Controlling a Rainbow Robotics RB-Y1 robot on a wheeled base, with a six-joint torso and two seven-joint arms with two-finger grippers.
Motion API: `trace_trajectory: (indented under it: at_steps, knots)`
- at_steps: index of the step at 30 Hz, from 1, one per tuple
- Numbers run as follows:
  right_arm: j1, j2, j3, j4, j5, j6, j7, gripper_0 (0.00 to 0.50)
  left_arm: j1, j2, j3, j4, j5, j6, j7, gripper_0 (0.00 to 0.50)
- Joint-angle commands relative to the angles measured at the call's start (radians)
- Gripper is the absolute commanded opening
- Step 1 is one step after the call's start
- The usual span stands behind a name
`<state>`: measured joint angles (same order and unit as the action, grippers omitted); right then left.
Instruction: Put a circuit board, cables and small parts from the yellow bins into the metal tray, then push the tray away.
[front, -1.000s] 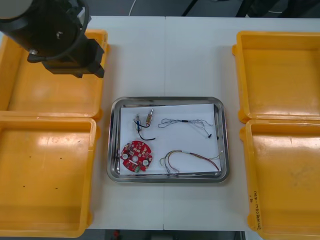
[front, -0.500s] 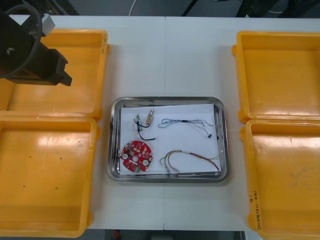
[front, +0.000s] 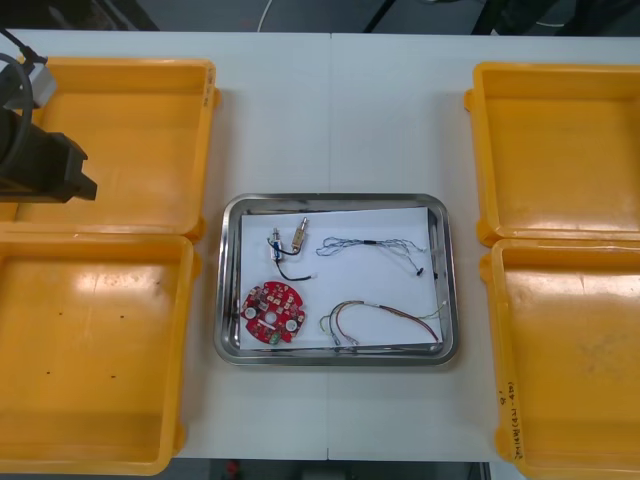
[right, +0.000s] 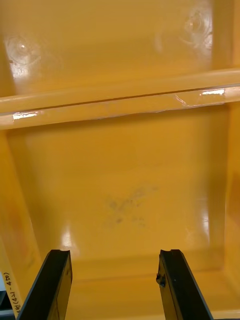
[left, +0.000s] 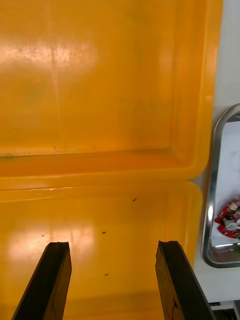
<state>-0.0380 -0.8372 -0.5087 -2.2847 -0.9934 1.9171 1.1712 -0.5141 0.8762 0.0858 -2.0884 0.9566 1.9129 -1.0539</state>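
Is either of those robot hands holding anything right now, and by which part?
Nothing is held. The left gripper and the right gripper both stand open over yellow bins, nothing between their fingers.

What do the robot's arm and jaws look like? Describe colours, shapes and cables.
The left arm, over the far left yellow bin, is a bulky black housing with a thin black cable and a small grey block. Both arms' jaws are flat black bars with squared tips, standing apart.

A: Tray contents?
B: Metal tray (front: 226, 290) mid-surface, white inside: round red circuit board (front: 272, 314), blue-white cable (front: 370, 243), red-yellow cable (front: 350, 305), black cable (front: 284, 269).
A: Arm?
B: Left arm (front: 35, 165) over far left yellow bin (front: 130, 140).
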Motion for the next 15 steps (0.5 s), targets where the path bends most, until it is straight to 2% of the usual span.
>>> trace_trajectory:
  at_steps: [1,9,15]
  knots:
    - [0.009,-0.045,-0.004,-0.033,-0.048,0.003,-0.056,0.500,0.057,0.056,0.045,-0.035,-0.013,0.007,-0.101,0.500]
    - [-0.037,-0.105,0.024,-0.033,-0.139,0.003,-0.071,0.500,0.131,0.064,0.100,-0.036,-0.004,0.007,-0.129,0.500]
    - [-0.112,-0.145,0.087,-0.033,-0.226,0.003,-0.071,0.500,0.172,0.069,0.124,-0.050,0.005,0.007,-0.121,0.500]
